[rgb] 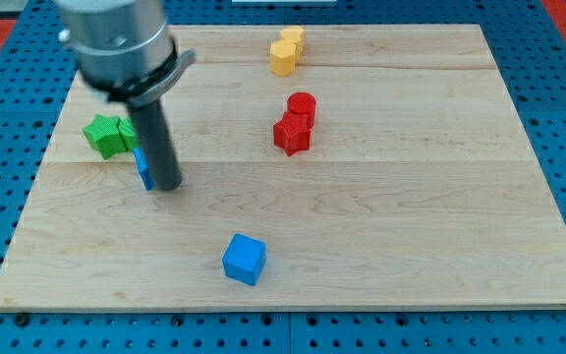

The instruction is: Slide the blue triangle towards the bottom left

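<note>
The blue triangle (142, 167) lies at the view's left on the wooden board (411, 216), mostly hidden behind my rod; only a thin blue edge shows. My tip (168, 185) rests on the board right against the triangle's right side. A blue cube (244, 259) sits lower down, toward the view's bottom centre, well apart from the tip.
Two green blocks (109, 134) sit just above and left of the blue triangle, one star-shaped. Two red blocks (295, 123) stand near the centre. Two yellow blocks (286, 50) are at the view's top. The board's left edge is near the triangle.
</note>
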Robot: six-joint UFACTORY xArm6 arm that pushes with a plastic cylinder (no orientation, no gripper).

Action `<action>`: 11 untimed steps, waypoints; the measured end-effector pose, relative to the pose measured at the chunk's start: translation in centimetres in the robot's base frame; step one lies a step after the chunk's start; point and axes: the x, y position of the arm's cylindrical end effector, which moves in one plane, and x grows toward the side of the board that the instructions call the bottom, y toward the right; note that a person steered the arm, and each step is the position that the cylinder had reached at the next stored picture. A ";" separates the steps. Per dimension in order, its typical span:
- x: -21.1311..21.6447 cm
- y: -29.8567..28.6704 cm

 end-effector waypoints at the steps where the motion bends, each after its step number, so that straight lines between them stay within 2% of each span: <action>1: -2.9 4.0; 2: -8.0 7.2; 3: -6.2 1.1; 4: -0.3 0.1; 7: -1.0 -5.9; 8: -4.8 -5.8; 9: -2.9 -8.2; 10: 1.0 -6.4; 11: 0.9 -1.7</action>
